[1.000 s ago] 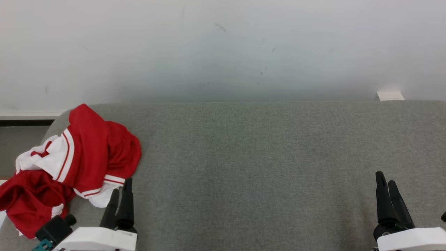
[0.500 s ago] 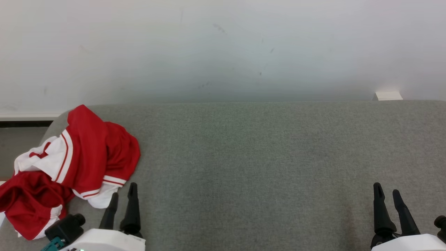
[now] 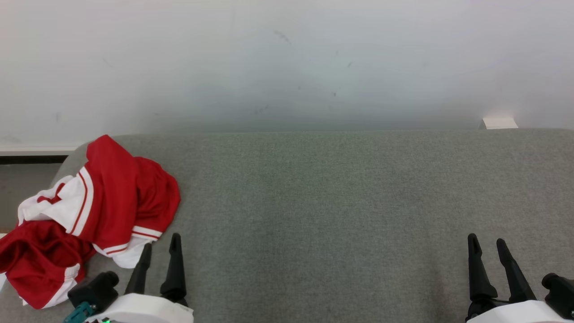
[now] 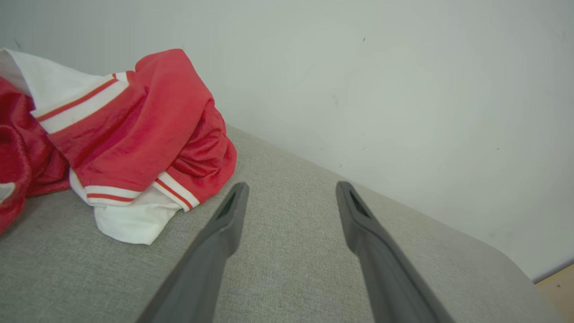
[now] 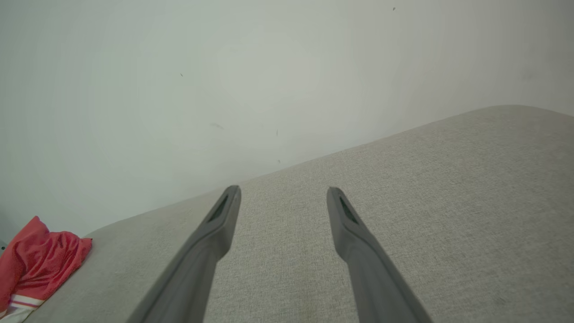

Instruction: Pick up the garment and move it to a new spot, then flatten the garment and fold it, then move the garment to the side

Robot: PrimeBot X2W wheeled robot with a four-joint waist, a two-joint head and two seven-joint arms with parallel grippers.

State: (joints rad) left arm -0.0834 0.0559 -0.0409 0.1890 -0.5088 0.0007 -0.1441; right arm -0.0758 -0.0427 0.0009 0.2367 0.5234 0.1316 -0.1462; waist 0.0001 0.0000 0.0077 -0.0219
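A red garment (image 3: 94, 211) with white striped trim lies crumpled at the left end of the grey table (image 3: 323, 202), part of it hanging over the left edge. My left gripper (image 3: 161, 244) stands open just right of the garment's white hem, touching nothing. In the left wrist view the garment (image 4: 134, 130) bunches up left of the open left gripper (image 4: 289, 188). My right gripper (image 3: 486, 244) stands open over bare cloth near the front right. The right wrist view catches the garment (image 5: 40, 260) far off at the lower left, beyond the empty right gripper (image 5: 282, 190).
A pale wall (image 3: 287, 63) rises directly behind the table's far edge. A small white block (image 3: 498, 123) sits at that edge on the right. The table's rounded left corner drops off to the floor (image 3: 22, 188).
Both grippers' fingers are still wide open in the head view. The left one shifted slightly right and the right one slightly left. The garment lies as before.
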